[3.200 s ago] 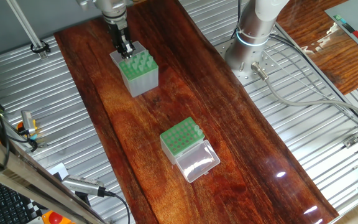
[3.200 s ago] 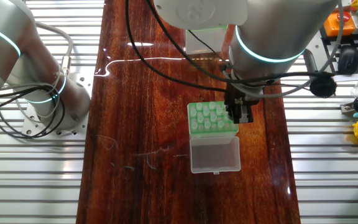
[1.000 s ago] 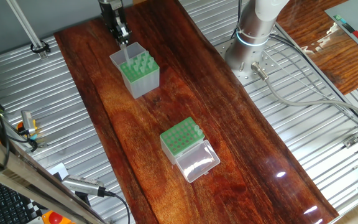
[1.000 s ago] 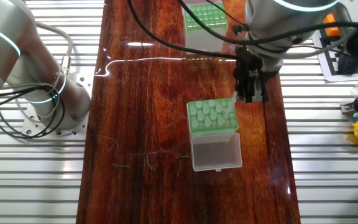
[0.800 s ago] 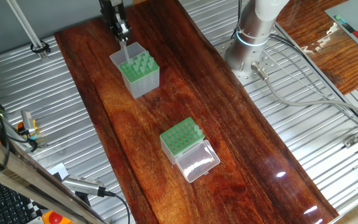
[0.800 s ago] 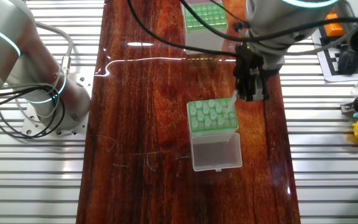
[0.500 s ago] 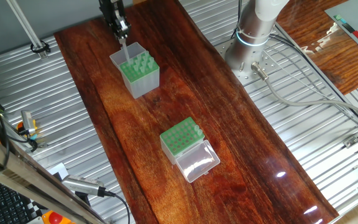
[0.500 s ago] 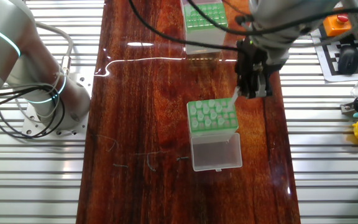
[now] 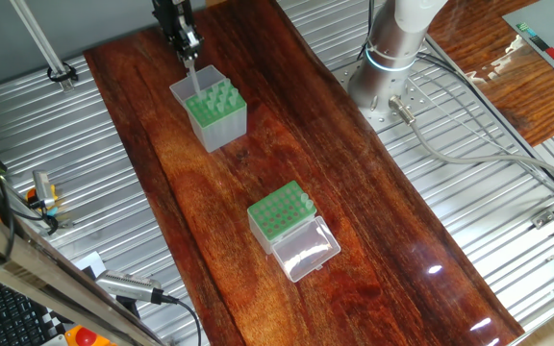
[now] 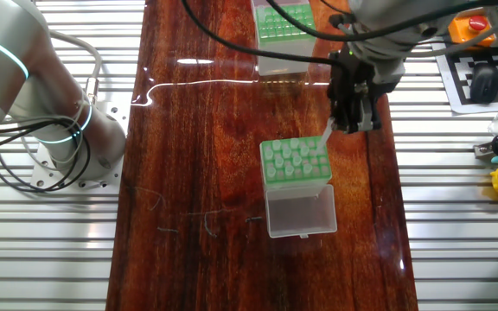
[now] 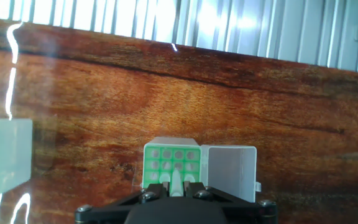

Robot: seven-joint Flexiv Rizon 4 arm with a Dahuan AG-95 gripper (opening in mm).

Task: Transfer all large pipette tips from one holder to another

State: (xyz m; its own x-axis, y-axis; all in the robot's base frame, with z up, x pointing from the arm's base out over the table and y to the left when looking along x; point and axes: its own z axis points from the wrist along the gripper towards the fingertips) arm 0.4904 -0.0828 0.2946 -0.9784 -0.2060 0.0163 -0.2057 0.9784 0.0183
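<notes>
While I watch from the two fixed views, my gripper (image 9: 189,46) hangs above the tall holder (image 9: 210,111), pinched on one tip (image 9: 192,75) whose point is clear of the holder's green plate (other tips stand in its holes). Nearer the table's (image 9: 373,211) front end, well apart from the tall holder, sits the lidded box (image 9: 288,227) with its lid (image 9: 305,252) flat open. From the hand view I see that box (image 11: 172,163) at the left edge.
</notes>
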